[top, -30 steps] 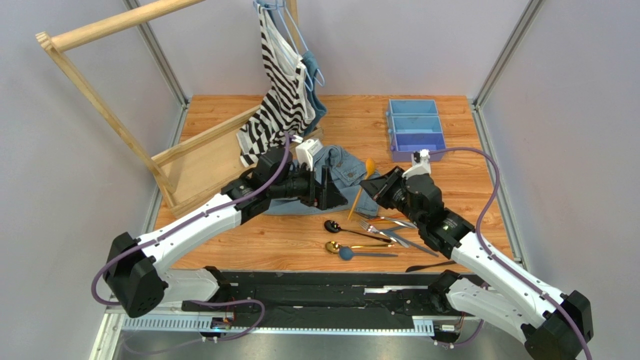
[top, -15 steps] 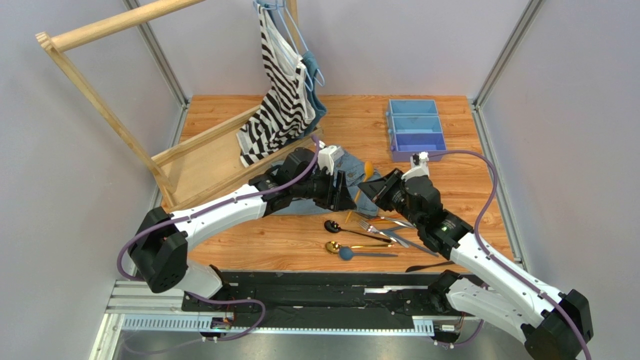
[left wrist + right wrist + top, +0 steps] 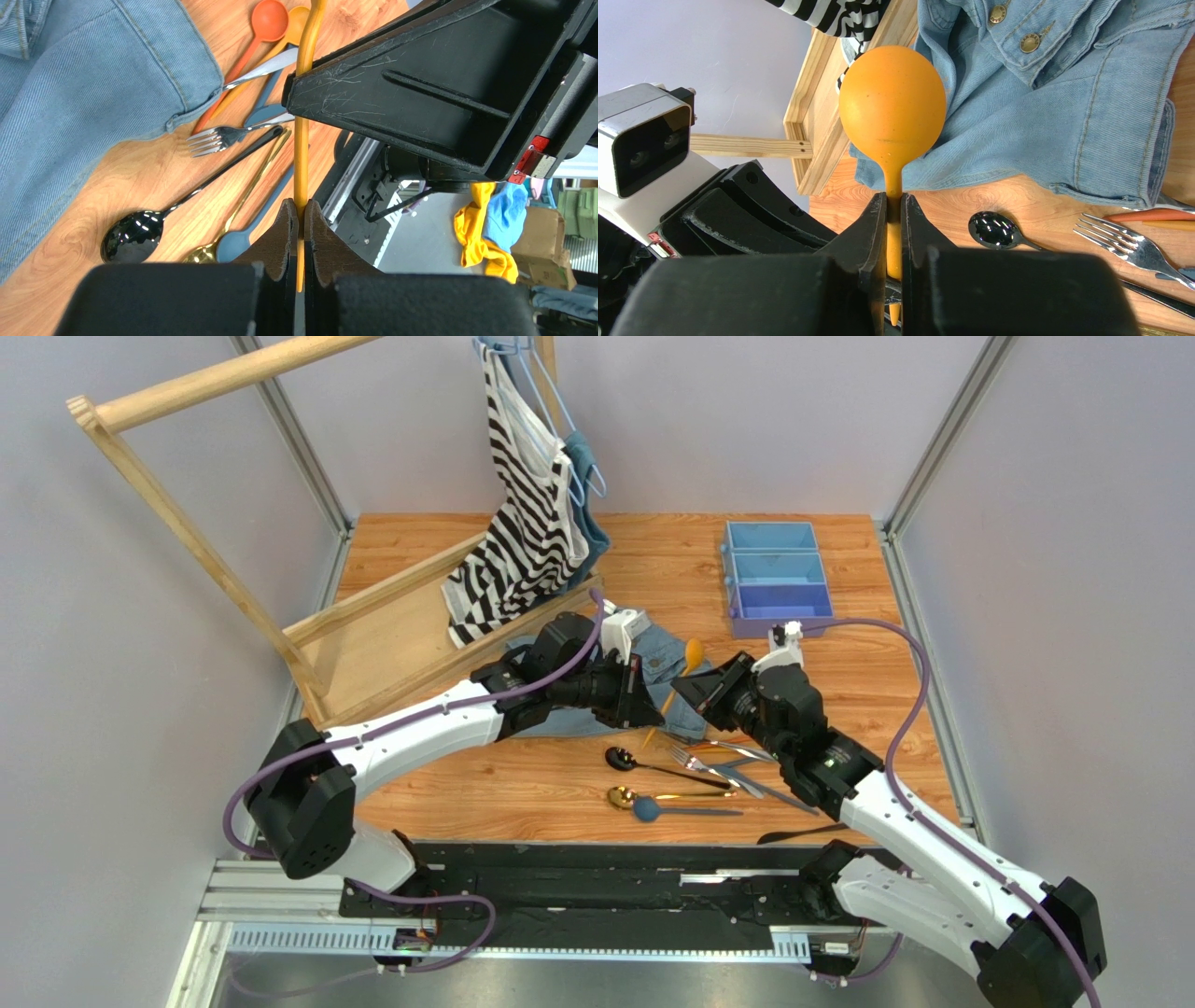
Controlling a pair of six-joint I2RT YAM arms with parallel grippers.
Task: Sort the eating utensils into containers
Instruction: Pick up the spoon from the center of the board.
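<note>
A: Where is the spoon [image 3: 892, 98]?
B: Held above the tabletop [image 3: 533, 787], both jaws shut on it: right gripper [image 3: 893, 203] under the bowl, left gripper [image 3: 298, 210] on the handle.
A: And the handover?
B: Right should open slowly, then grip it anew, and left lets go.

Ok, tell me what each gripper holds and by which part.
Both hold the yellow spoon: right gripper on its neck below the bowl, left gripper on the handle.
</note>
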